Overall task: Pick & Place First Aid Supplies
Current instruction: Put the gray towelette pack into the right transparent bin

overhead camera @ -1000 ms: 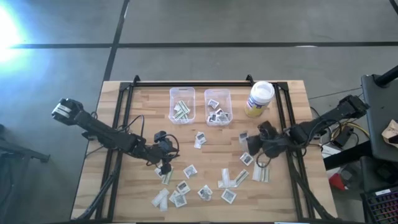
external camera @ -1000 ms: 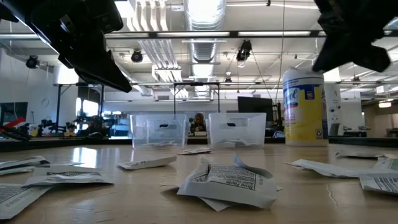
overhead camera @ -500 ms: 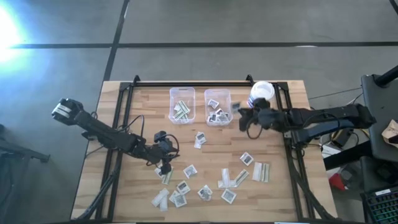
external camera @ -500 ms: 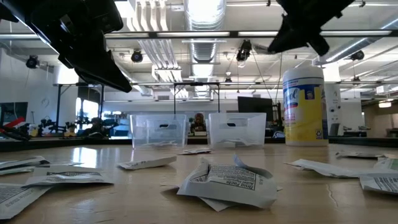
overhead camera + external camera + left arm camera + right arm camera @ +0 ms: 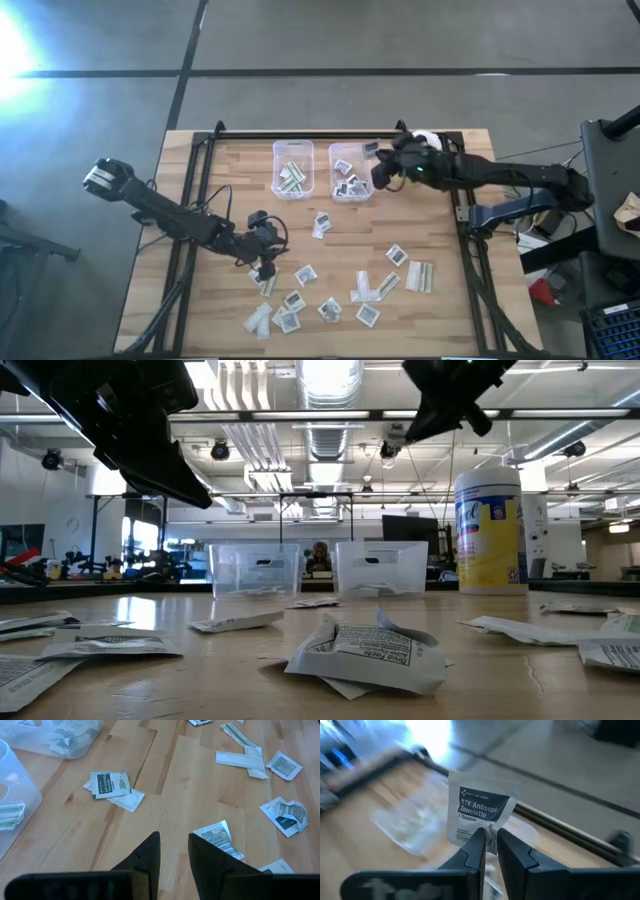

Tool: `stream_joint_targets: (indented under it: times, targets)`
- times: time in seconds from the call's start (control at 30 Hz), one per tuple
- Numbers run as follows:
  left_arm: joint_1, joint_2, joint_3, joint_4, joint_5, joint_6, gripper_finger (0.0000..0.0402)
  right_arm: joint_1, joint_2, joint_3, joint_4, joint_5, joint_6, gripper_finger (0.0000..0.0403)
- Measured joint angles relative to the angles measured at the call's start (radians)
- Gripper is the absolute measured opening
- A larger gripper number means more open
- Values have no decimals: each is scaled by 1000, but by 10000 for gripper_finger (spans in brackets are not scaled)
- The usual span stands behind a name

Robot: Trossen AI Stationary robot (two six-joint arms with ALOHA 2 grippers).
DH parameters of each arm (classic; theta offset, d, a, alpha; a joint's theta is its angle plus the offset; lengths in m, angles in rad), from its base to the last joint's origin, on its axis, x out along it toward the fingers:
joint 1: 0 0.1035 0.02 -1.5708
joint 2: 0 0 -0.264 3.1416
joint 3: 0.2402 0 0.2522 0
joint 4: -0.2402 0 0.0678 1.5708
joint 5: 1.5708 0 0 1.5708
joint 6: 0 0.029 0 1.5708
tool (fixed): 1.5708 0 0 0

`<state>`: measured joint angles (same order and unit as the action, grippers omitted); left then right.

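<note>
Several small paper packets [image 5: 330, 295] lie flat and scattered on the wooden table's near half. Two clear bins, the left one [image 5: 293, 168] and the right one [image 5: 350, 172], stand at the far middle with packets inside. My right gripper [image 5: 378, 165] hangs above the right bin's right rim, shut on a white towelette packet [image 5: 477, 810]. My left gripper [image 5: 173, 851] hovers low over the scattered packets at the near left, its fingers a little apart with only bare wood between them. My right gripper pinches the towelette packet between its two fingers at one corner [image 5: 488, 829]. The fingers come from the table's right, slanting down. The packet stands out beyond the fingertips, lifted clear above the right bin [image 5: 415, 825], its printed face toward the wrist camera.
A white-lidded wipes jar [image 5: 490, 530] stands at the far right behind my right arm. Black rails [image 5: 190, 230] run along the table's left, right and far sides. Two overlapping packets [image 5: 112, 787] lie ahead of my left gripper.
My right gripper has risen from the table's right middle and swung toward the far edge and leftward to above the right bin, rolling as it went, carrying the packet lifted clear of the table.
</note>
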<state>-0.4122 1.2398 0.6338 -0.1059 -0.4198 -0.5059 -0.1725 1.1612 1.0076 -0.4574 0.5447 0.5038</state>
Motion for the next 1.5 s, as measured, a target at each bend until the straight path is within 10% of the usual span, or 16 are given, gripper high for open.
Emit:
stream_joint_targets:
  times: [0.83,1.5]
  targets:
    - [0,0,0,-9,4,-4,94,-22,465,211,-298,-135,-52,43]
    - [0,0,0,-9,4,2,94,123,290,213,-308,-134,-27,43]
